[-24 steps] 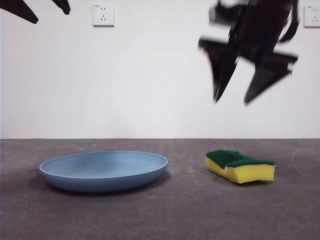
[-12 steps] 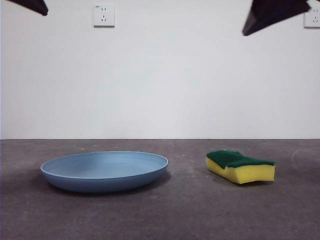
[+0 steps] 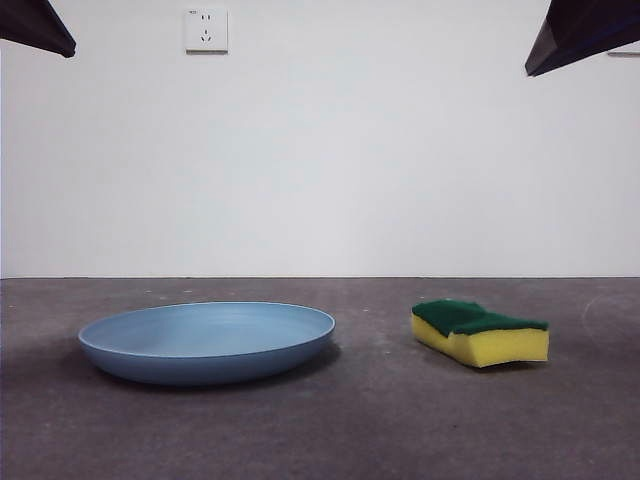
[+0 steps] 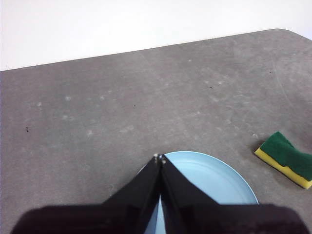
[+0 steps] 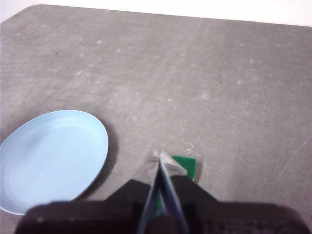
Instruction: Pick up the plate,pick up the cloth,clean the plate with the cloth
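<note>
Front view shows one plate (image 3: 207, 343) and one cloth (image 3: 480, 333) well apart on the bench (image 3: 380, 420), open gap between; left wrist view has the left pincer (image 4: 159, 158) clenched above the plate's rim; right wrist view, the right pincer (image 5: 160, 157) clenched over the cloth.

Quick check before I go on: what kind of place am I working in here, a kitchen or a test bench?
Likely a bare test bench, not a kitchen: a plain grey table against a blank white wall with a power socket. Only a blue plate and a sponge-like cloth lie on it.
</note>
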### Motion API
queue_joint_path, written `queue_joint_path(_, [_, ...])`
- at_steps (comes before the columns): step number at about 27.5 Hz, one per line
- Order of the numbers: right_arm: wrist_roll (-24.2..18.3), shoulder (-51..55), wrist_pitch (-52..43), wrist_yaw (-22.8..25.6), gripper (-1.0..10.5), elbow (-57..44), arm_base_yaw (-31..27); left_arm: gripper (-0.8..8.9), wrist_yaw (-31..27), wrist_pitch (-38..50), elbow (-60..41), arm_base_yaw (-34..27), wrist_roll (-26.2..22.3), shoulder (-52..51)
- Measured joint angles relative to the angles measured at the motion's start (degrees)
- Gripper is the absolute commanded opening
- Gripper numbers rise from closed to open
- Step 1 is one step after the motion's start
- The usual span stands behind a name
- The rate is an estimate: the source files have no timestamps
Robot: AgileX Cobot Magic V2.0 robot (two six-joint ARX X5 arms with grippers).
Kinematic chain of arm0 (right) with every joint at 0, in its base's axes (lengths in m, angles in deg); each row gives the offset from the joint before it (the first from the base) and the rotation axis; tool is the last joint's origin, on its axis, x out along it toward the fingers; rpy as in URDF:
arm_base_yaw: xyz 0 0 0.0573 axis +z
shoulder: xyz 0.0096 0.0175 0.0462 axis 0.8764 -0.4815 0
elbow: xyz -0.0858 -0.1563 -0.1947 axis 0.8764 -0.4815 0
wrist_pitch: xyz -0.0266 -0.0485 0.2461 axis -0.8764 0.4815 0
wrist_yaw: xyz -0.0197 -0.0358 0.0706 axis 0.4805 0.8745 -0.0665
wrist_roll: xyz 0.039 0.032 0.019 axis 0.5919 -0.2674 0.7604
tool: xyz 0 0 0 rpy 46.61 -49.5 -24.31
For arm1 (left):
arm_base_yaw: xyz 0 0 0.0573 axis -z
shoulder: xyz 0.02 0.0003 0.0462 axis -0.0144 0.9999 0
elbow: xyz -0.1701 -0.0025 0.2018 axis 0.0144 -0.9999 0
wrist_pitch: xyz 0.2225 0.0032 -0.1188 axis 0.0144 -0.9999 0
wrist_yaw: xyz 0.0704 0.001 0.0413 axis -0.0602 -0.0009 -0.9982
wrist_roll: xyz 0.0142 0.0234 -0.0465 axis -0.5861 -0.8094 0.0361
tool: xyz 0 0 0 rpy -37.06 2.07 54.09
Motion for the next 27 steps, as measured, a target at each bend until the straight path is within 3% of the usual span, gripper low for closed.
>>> queue_joint_path(13, [0.1,0.0,0.0,0.0,0.0,0.0,0.0,-0.03,-0.5,-3.1,0.0,0.0,-0.2,-1.4])
queue_joint_path(15, [0.1,0.0,0.0,0.0,0.0,0.0,0.0,-0.03,-1.2,-3.9,0.0,-0.7,-2.0,-3.5])
queue_joint_path(21, [0.1,0.0,0.0,0.0,0.0,0.0,0.0,-0.03,0.0,3.8,-4.2,-8.0,-6.3,-12.9])
queue_joint_path(27, [0.1,0.0,0.1,0.0,0.0,0.0,0.0,-0.03,0.1,12.7,-17.6,-15.8,-7.0,-21.7])
